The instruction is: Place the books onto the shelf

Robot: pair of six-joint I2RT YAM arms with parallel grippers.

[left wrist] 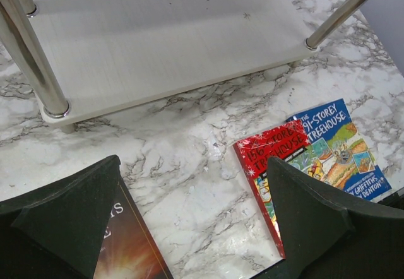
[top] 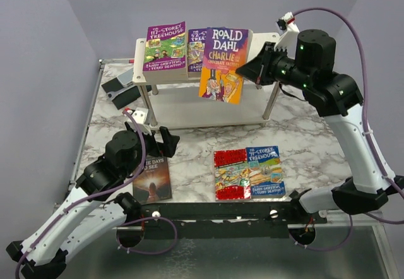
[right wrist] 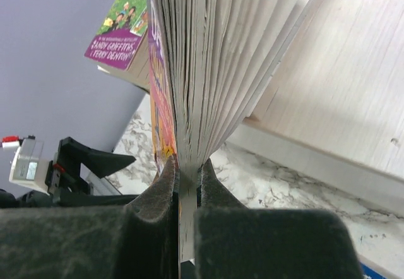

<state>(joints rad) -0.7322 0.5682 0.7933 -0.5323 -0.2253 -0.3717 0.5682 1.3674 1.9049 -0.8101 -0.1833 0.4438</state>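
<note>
Left gripper (top: 153,135) hangs open above the dark book (top: 153,179), with the red book (top: 230,173) and blue book (top: 265,172) on the table nearby. Farther off, the right gripper (right wrist: 187,165) clamps the Dahl book (top: 224,64), overhanging the shelf's (top: 208,110) top front edge. Placing is underway; next, push it inward, then release.

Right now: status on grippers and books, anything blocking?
Right gripper shut on Roald Dahl book at front edge of shelf top. Left gripper open, empty, by dark book. Red book, blue book also on table. Nothing blocking seen.
</note>
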